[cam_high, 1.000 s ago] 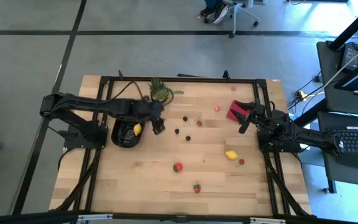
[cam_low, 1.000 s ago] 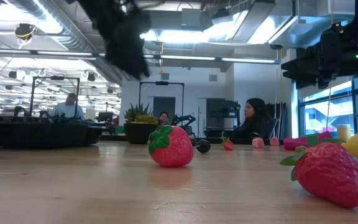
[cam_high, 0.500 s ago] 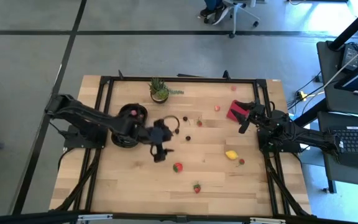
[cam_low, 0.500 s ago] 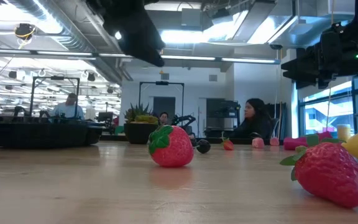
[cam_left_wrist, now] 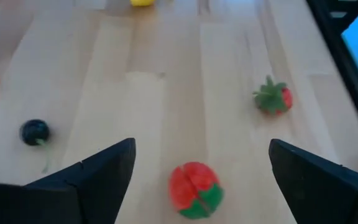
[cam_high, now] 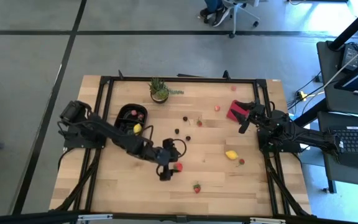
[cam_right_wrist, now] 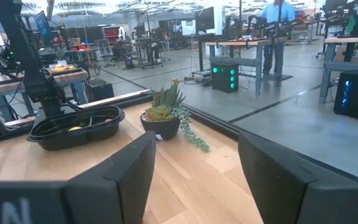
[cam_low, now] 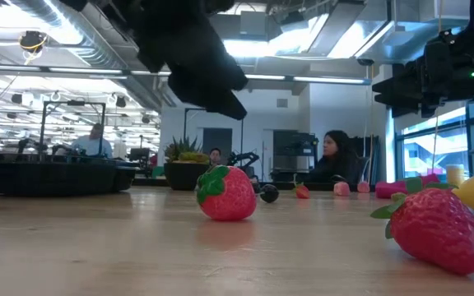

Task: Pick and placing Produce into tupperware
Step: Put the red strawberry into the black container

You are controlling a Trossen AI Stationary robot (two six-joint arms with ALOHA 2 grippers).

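Overhead, item by item: left gripper point(cam_high: 168, 169) reached out over mid-table, just beside a red strawberry point(cam_high: 178, 167) — placed there, by my judgement, to take that piece next. The black tupperware point(cam_high: 123, 114) sits near the table's far left, already holding a yellow lemon piece point(cam_high: 137, 129) and some red bits, close to the left arm's base so loads travel a short way. Loose produce is scattered across the wood: a second strawberry point(cam_high: 197, 187), a lemon point(cam_high: 231, 155), dark berries point(cam_high: 185, 119). Right gripper point(cam_high: 245, 124) waits by the flat red square point(cam_high: 234, 111) at the right edge.

Low view: the farther strawberry point(cam_low: 225, 194) rests on the table with the left arm's dark bulk hanging above it — not touching.

Left wrist view: fingers point(cam_left_wrist: 98, 171) spread wide, empty, straddling the strawberry point(cam_left_wrist: 194, 190) so they can drop around it; a dark berry point(cam_left_wrist: 35, 131) lies off to one side.

Right wrist view: fingers point(cam_right_wrist: 120, 174) wide apart, nothing between them; the tupperware point(cam_right_wrist: 76, 130) and a potted plant point(cam_right_wrist: 163, 118) stand beyond.
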